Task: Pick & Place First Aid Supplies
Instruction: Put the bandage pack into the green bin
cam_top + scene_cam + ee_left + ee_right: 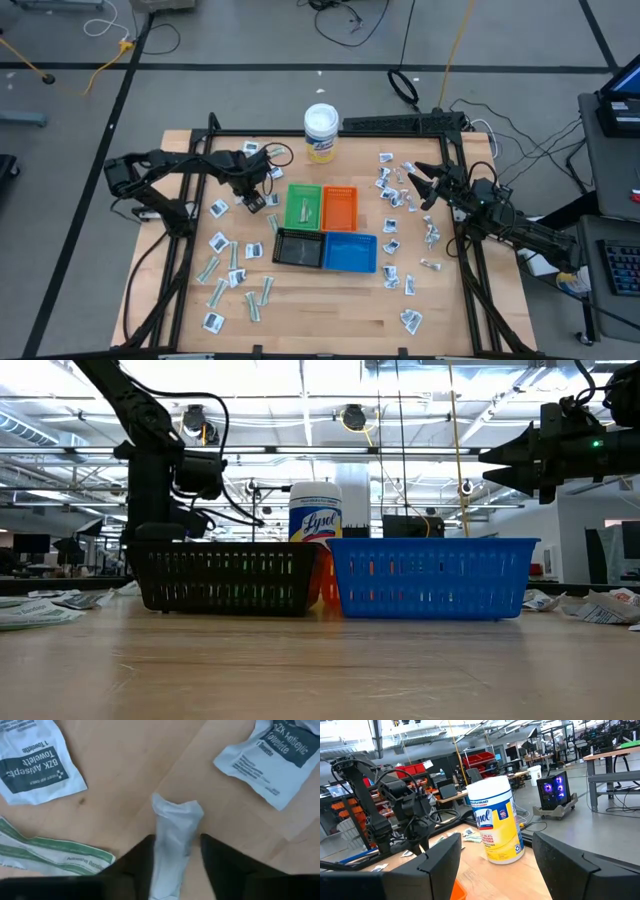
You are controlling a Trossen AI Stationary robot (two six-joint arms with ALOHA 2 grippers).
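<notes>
**Left jaws around a pale wrapped strip on the wooden surface**

We saw the left gripper [172, 851] low over the light wooden surface [330, 300], just left of the green plastic tray [304, 207]. Its jaws stood narrowly apart, one on each side of a slim pale wrapped strip [172, 837] that lay flat on the wood; we could not tell whether they pressed it yet. Two flat white packets with dark print reading "BZK Antiseptic Towelette" [35, 762] [272, 757] lay near the strip but apart from it, and a green-printed wrapper [50, 852] lay beside the gripper.

The right gripper [428, 187] hung above the surface at the right side, its jaws spread wide and empty, among more scattered white packets [392, 199]. The orange tray [339, 208], black tray [299, 248] and blue tray [351, 253] sat together at the centre, with the white-lidded, yellow-labelled tub [321, 133] behind them.
</notes>
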